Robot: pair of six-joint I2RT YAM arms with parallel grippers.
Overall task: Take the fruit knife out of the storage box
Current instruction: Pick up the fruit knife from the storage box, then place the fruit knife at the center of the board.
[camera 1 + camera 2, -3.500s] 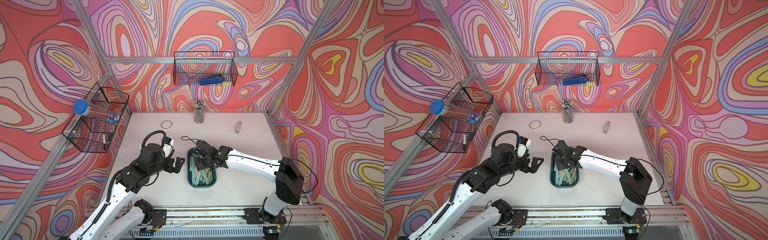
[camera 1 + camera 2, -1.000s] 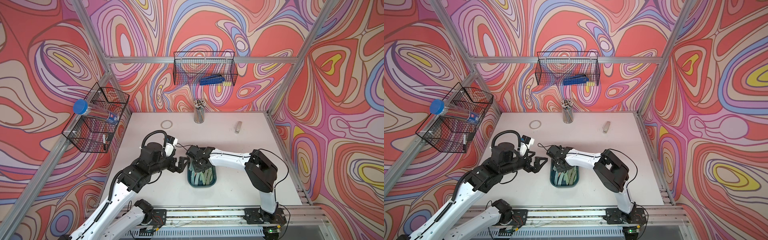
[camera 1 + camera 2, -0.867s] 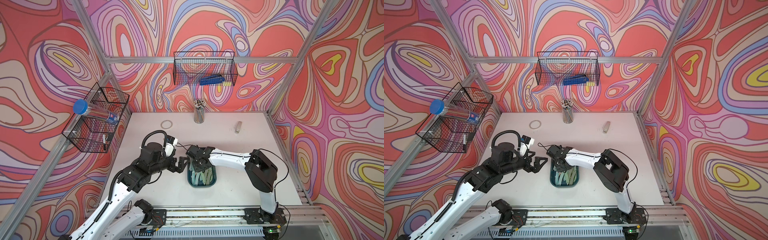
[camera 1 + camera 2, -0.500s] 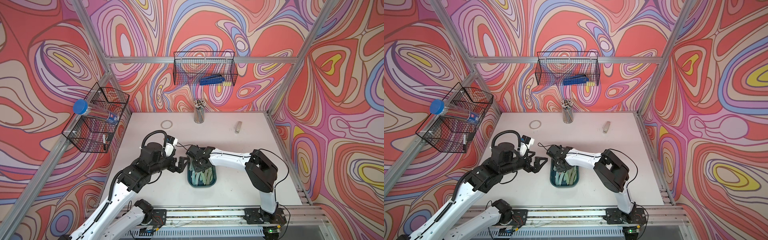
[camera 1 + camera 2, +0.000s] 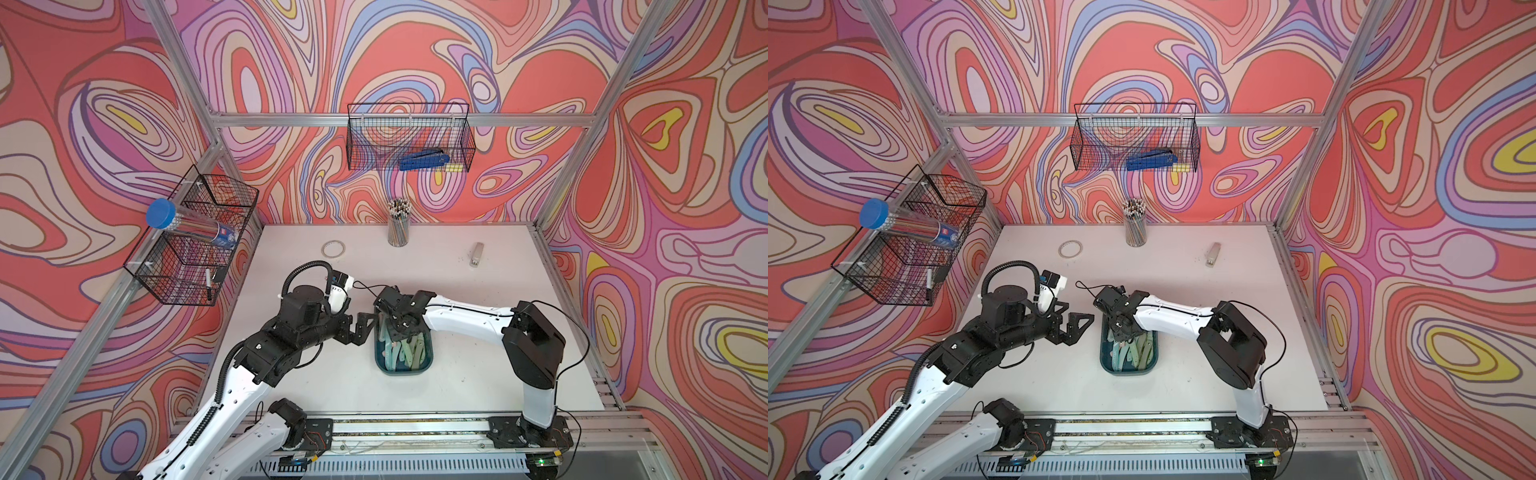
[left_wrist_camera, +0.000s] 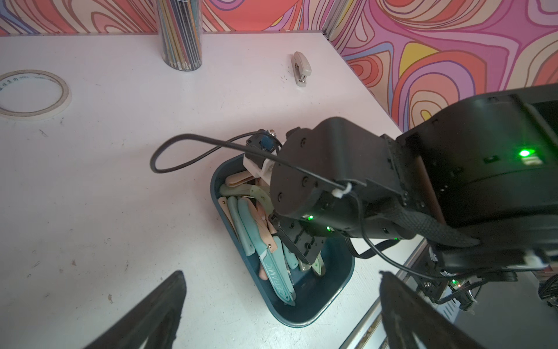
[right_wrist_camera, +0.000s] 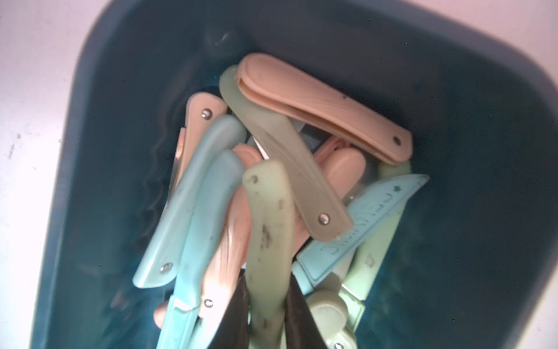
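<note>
Since a few seconds back the right gripper (image 7: 267,305) has sunk into the dark teal, round-cornered plastic storage box (image 5: 403,372). Nearest, at its six o'clock end, pastel folding knives (image 5: 405,353) lie heaped, none out yet. At nine o'clock the left gripper (image 5: 362,329) hangs wide open, empty. At twelve o'clock, dark fingers (image 7: 299,323) pinch a pale green folding fruit knife (image 7: 265,211) by its handle: gripped, not lifted. Lift-out and set-down look to remain.

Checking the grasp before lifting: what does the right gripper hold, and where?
A pale green folding knife, right gripper pinching its handle away from the riveted end.
</note>
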